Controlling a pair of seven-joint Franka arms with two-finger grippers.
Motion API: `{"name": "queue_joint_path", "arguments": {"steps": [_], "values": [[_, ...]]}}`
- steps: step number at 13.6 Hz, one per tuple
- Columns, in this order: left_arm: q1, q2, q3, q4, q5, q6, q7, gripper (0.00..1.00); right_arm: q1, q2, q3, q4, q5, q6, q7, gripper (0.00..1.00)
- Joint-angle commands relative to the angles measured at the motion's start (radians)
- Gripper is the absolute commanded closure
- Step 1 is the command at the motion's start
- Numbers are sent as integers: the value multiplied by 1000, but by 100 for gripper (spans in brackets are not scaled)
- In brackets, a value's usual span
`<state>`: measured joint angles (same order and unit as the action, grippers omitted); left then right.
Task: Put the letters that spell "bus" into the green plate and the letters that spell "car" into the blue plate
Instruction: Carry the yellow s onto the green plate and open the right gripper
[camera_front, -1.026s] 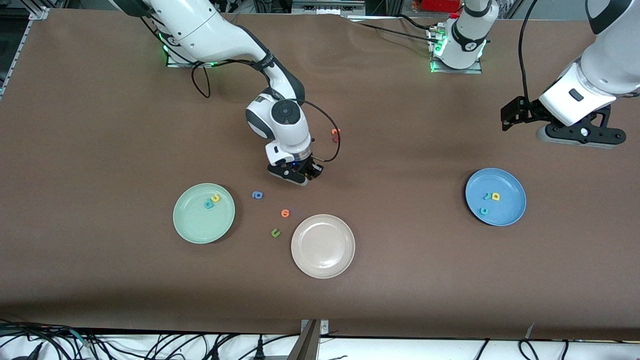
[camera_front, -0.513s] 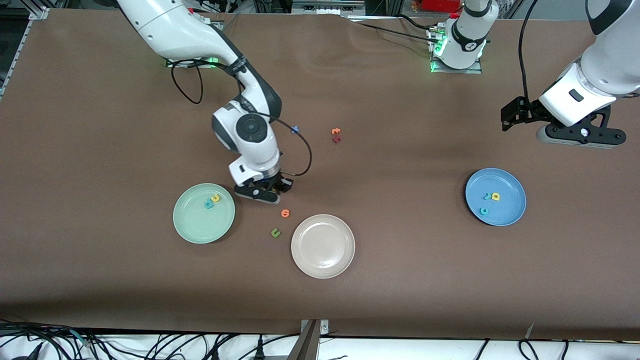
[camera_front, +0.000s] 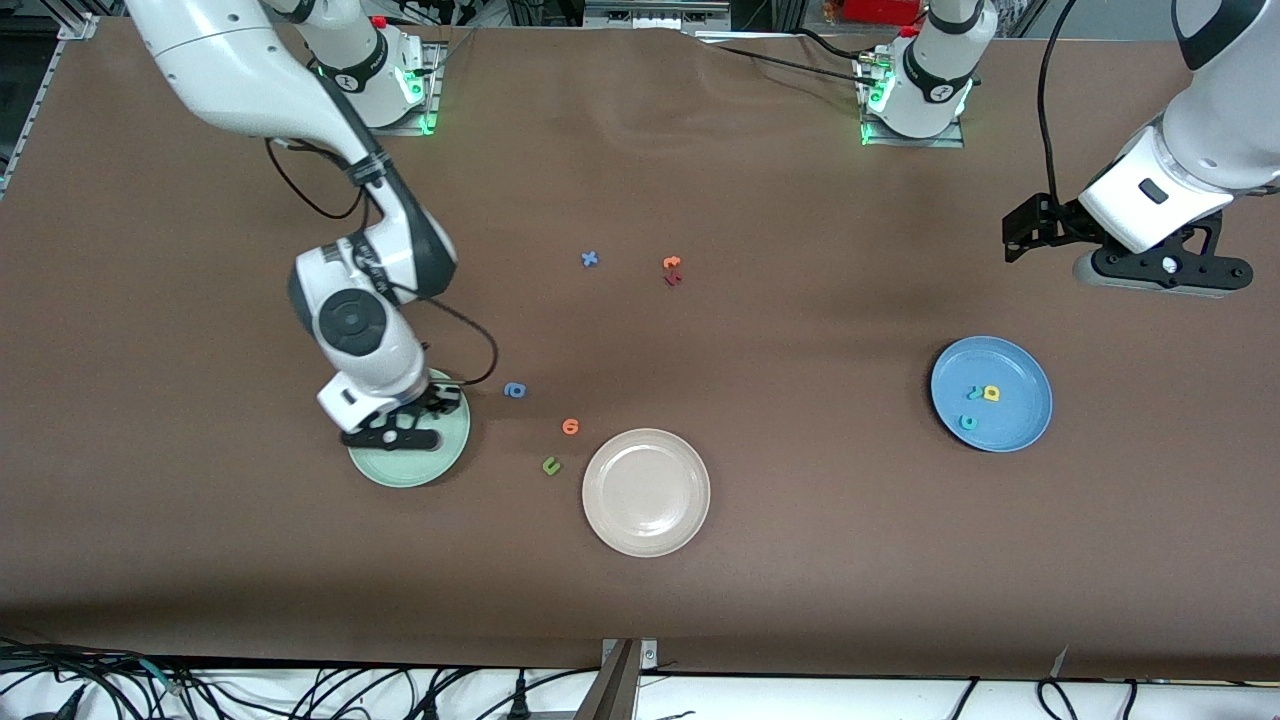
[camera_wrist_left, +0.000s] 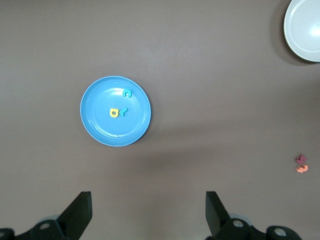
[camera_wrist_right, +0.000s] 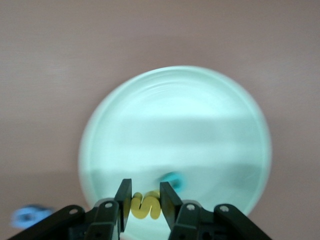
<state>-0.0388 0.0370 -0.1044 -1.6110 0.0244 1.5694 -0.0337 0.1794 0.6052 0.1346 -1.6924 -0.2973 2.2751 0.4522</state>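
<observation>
- Over the round pale mint-green plate (camera_front: 408, 470), toward the right arm's end of the table, hangs the right gripper (camera_front: 392, 430). Its jaws are almost fully closed, and between them it holds a tiny yellow foam "s" (camera_wrist_right: 145, 205), as the right wrist view shows.
- I judge the letter is carried low over this plate because it is the last one of "bus", so it only needs to be let go here.
- A small teal foam letter (camera_wrist_right: 172, 178) lies on the green plate just under the gripper, probably the "b". The yellow "u" I cannot find; the gripper covers that part of the plate.
- The round medium-blue plate (camera_front: 990, 394) lies toward the left arm's end of the table. It already holds a teal "c" (camera_front: 968, 422), a yellow "a" (camera_front: 991, 393) and a thin teal "r" (camera_front: 974, 392), so "car" looks finished.
- The left gripper (camera_wrist_left: 148, 212) waits high above the table with its jaws wide apart and nothing between them, looking down on the blue plate.
- Between the green plate and the round beige-white plate (camera_front: 646, 492) lie spare letters: a blue round one (camera_front: 515, 390), an orange round one (camera_front: 570, 426) and an olive-green "u" (camera_front: 550, 465).
- Nearer to the robots' bases lie a blue "x" (camera_front: 590, 259) and an orange (camera_front: 671, 263) and a dark red piece (camera_front: 672, 279), touching.
</observation>
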Motion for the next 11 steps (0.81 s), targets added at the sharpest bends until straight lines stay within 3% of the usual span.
{"name": "queue_joint_path", "arguments": {"steps": [1, 4, 5, 7, 8, 9, 11], "values": [[5, 18, 6, 37, -14, -25, 23, 0, -12, -12, -27, -24, -13, 9, -81, 100], [5, 18, 5, 36, -14, -26, 21, 0, -15, 22, -27, -24, -11, 72, -70, 100], [5, 18, 5, 36, -14, -26, 21, 0, -15, 27, -27, -23, -11, 78, -70, 95], [5, 17, 5, 37, -14, -26, 21, 0, -17, 28, -29, -23, -9, 80, -66, 25], [5, 18, 5, 36, -14, -26, 21, 0, -18, 25, -29, -24, -9, 78, -67, 19], [5, 17, 5, 36, -14, -26, 21, 0, -18, 19, -29, -23, -9, 73, -70, 2], [5, 18, 5, 36, -14, -26, 21, 0, -20, -31, -29, -24, -8, 29, -78, 1]]}}
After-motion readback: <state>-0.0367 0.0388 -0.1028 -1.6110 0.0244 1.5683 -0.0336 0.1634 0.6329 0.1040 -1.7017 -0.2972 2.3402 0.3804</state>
